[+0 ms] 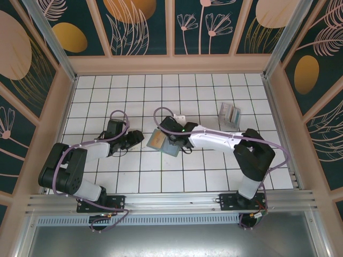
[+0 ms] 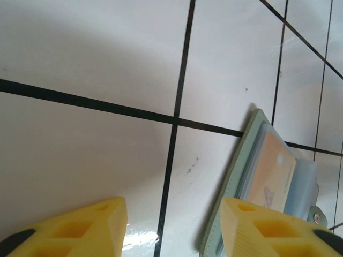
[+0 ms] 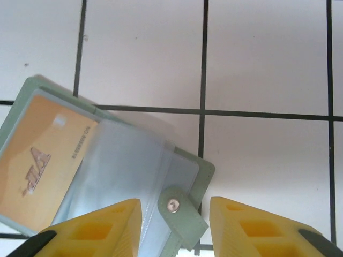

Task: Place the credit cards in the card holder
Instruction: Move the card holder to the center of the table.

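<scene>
Card holder lies open, long axis diagonal.

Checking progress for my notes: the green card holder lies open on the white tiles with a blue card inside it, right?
Not quite. The card holder does lie open on the white tiles, but the card inside it is tan-orange, not blue. The right wrist view shows this plainly.
</scene>
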You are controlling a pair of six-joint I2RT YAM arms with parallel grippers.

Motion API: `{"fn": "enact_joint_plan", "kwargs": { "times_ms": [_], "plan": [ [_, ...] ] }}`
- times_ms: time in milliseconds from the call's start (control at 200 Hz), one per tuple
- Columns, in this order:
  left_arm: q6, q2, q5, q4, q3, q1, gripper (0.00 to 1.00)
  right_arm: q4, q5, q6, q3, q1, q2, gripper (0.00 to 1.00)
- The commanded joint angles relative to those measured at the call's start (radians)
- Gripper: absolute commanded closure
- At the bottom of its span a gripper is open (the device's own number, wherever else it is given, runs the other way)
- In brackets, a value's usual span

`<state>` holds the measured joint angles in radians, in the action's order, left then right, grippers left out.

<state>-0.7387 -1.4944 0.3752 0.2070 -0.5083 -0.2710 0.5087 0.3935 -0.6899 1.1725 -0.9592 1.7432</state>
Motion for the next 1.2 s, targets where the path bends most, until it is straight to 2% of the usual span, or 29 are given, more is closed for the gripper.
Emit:
{"fn": "enact_joint_plan", "kwargs": {
  "times_ms": [0,280,430,515,701,796,901,996,1041,1196],
  "plan": [
    [0.002,-0.018,0.065,0.042,0.010,-0.008,0.47,-0.029,-0.075,-0.030,-0.046,0.016,0.009,0.59],
    [0.021,-0.038,0.044,0.015,-0.029,-0.007,0.50,-0.031,-0.063,-0.028,-0.095,0.017,0.064,0.54],
    [0.022,-0.039,0.016,0.011,-0.025,-0.008,0.52,0.006,0.053,-0.077,-0.118,0.019,0.091,0.53],
    [0.020,-0.044,0.025,0.009,-0.030,-0.009,0.54,-0.002,0.129,-0.151,-0.169,0.023,0.046,0.53],
    [-0.016,-0.012,0.018,0.036,-0.009,-0.034,0.56,-0.015,0.206,-0.271,-0.268,0.034,-0.125,0.56],
    [-0.031,-0.012,0.015,0.047,-0.007,-0.055,0.52,-0.044,0.168,-0.265,-0.293,0.045,-0.186,0.61],
    [-0.060,-0.018,0.037,0.109,0.006,-0.083,0.51,-0.086,0.070,-0.247,-0.293,0.043,-0.230,0.63],
    [-0.056,-0.044,0.047,0.106,-0.019,-0.113,0.51,-0.094,-0.008,-0.282,-0.280,0.046,-0.239,0.55],
    [-0.051,-0.056,0.041,0.099,-0.027,-0.122,0.50,-0.083,-0.033,-0.301,-0.263,0.047,-0.222,0.47],
    [-0.046,-0.080,0.040,0.110,-0.035,-0.128,0.51,0.002,-0.031,-0.390,-0.204,0.057,-0.106,0.46]
  ]
}}
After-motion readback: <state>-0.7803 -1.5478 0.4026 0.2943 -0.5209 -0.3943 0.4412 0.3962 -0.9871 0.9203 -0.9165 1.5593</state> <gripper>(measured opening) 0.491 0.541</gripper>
